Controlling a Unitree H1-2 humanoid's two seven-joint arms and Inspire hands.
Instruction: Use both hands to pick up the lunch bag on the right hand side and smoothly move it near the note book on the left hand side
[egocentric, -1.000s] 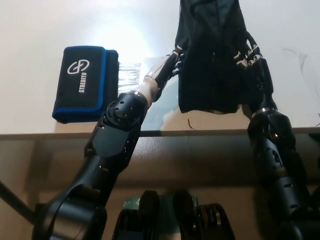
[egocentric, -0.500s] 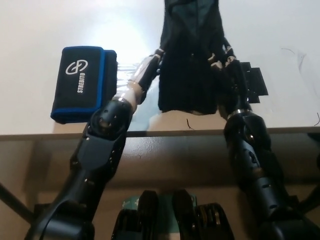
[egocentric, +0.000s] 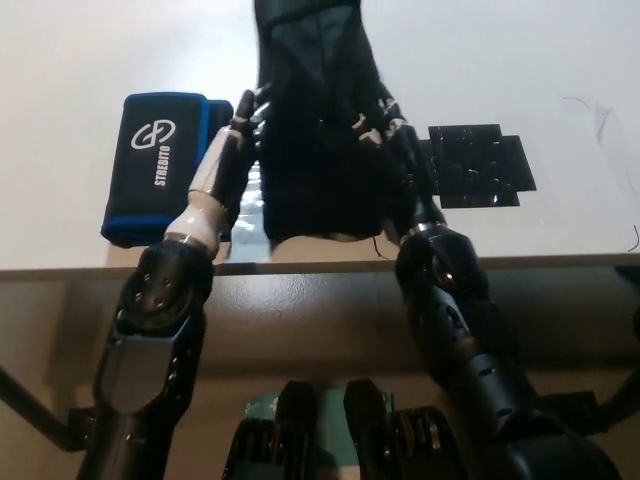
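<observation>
From my head camera: my left hand (egocentric: 240, 125) and right hand (egocentric: 390, 135) press the black bag (egocentric: 318, 120) between them, fingers clasped on its sides, just right of the blue-edged case (egocentric: 165, 165); black mat (egocentric: 475, 165) lies right, on the table (egocentric: 560, 60)

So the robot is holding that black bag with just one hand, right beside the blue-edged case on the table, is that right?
Not quite: the head view shows both hands on the black lunch bag. The left hand presses its left side and the right hand its right side. The rest holds: the bag is right beside the blue-edged case on the table.
</observation>
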